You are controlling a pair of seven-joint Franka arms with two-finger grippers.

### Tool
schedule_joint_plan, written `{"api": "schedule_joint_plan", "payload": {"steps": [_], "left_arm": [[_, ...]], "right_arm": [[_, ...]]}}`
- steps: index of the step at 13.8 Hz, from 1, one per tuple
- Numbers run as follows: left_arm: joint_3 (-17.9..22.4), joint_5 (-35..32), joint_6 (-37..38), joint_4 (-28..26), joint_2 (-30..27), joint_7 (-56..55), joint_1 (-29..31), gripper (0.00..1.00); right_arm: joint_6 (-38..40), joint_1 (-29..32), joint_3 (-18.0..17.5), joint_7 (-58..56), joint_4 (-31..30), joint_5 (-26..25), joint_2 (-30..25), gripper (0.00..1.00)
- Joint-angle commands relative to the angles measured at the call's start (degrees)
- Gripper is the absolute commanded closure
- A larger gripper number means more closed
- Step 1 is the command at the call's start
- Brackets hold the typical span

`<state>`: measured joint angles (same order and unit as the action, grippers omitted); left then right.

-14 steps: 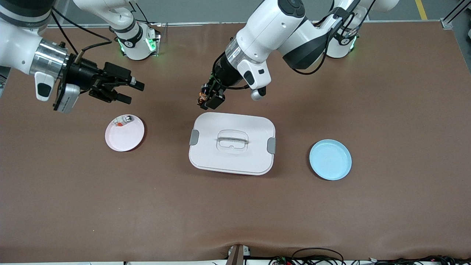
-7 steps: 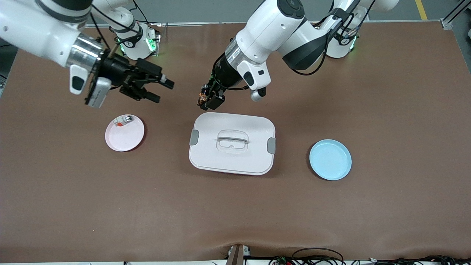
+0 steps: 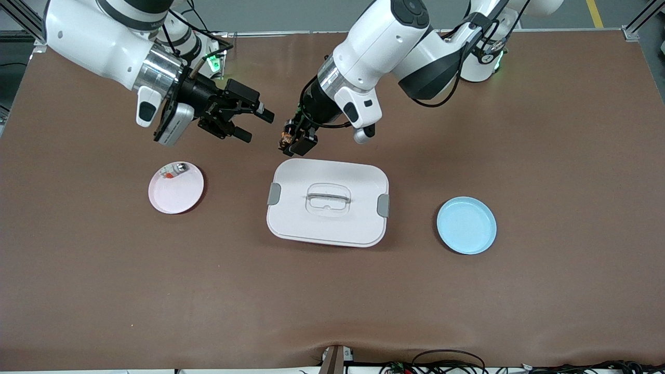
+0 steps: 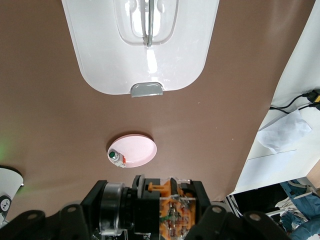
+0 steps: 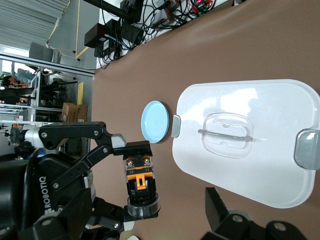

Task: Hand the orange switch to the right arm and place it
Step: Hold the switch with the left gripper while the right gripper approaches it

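The orange switch (image 3: 285, 139), a small black block with an orange-copper end, is held in my left gripper (image 3: 292, 141) above the table, just off the white box's edge toward the robots. The left wrist view shows the switch (image 4: 172, 210) clamped between the jaws. In the right wrist view the switch (image 5: 140, 182) hangs in the left gripper, clear of one of my right fingers (image 5: 216, 202). My right gripper (image 3: 260, 128) is open and empty, level with the switch and a short gap from it toward the right arm's end.
A white lidded box (image 3: 291, 218) with a handle sits mid-table. A pink plate (image 3: 179, 200) holding a whitish-silver part (image 3: 174, 170) lies toward the right arm's end. A blue plate (image 3: 466, 225) lies toward the left arm's end.
My right arm has swung from the right arm's end of the table toward the middle, bringing its open gripper close to the switch. The left gripper and switch stayed still.
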<state>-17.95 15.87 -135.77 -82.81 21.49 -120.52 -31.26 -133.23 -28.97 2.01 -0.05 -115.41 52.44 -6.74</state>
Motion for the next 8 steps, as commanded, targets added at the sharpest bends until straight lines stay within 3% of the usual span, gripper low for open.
{"api": "schedule_joint_plan", "payload": {"steps": [1,8], "left_arm": [[0.37,0.21,-1.08,0.64,0.40,-0.15,-0.55,0.65],[0.29,0.21,-1.08,0.64,0.22,-0.15,-1.43,0.65]], "right_arm": [[-5.45,-3.63,0.54,0.40,-2.01,1.26,0.32,0.00],[-5.55,-4.16,0.54,-0.12,-1.92,1.18,1.81,0.00]]}}
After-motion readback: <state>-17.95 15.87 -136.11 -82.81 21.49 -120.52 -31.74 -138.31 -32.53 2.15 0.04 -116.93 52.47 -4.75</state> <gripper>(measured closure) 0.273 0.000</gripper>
